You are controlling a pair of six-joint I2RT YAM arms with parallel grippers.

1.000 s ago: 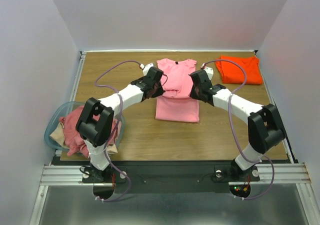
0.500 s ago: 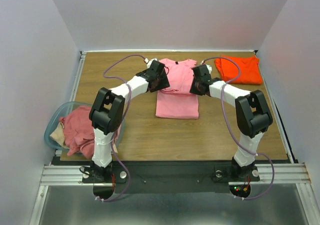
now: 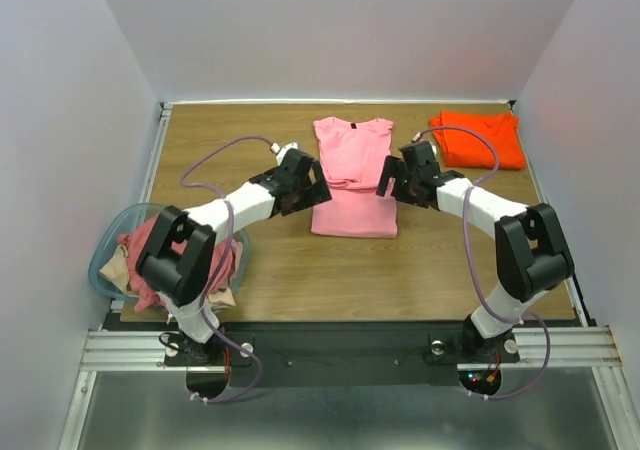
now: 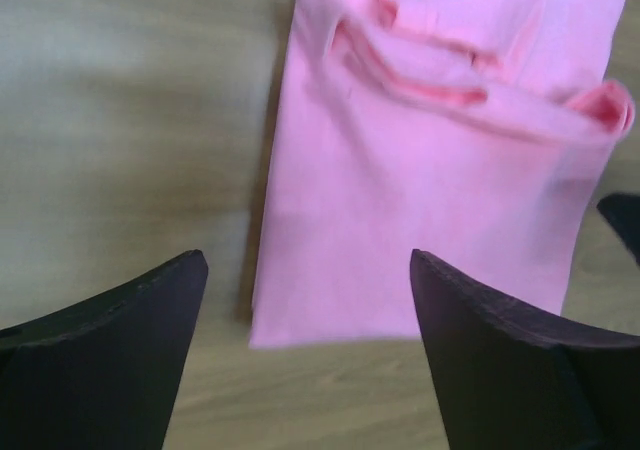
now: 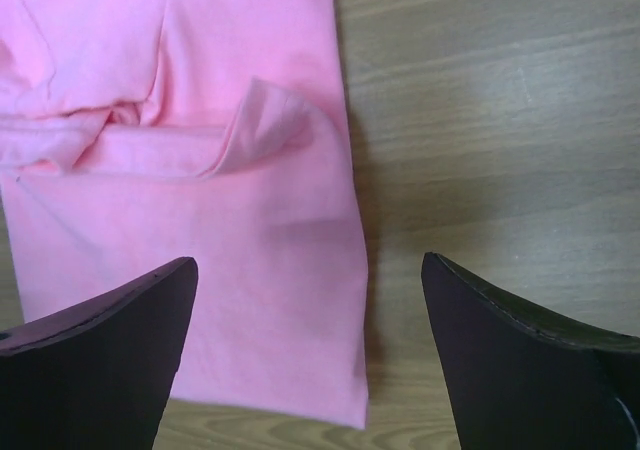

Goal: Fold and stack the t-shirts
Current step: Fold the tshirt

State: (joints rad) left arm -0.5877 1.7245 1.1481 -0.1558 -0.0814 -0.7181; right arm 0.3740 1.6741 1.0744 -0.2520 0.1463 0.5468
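A light pink short-sleeved fabric t-shirt (image 3: pixel 353 175) lies flat at the middle of the brown wood-grain table (image 3: pixel 300 260), collar toward the far wall and sides folded in to a narrow panel. The left end effector (image 3: pixel 312 190) hovers at its left edge and the right end effector (image 3: pixel 388 184) at its right edge. Both are released, jaws wide apart and gripping nothing.

A folded bright orange t-shirt (image 3: pixel 480 140) sits in the far right corner, well apart from the pink one. A clear bluish plastic tub (image 3: pixel 103 255) at the near left edge holds crumpled dusty rose cloth (image 3: pixel 150 245) and a bit of tan cloth (image 3: pixel 117 268). Bare wood lies open to the left of the pink shirt and along the near side.

The wrist cameras show what the overhead view does not. A rumpled ridge of tucked fabric crosses the shirt, its right end curls up slightly, and the near hem lies straight between the dark fingers (image 4: pixel 110 350).
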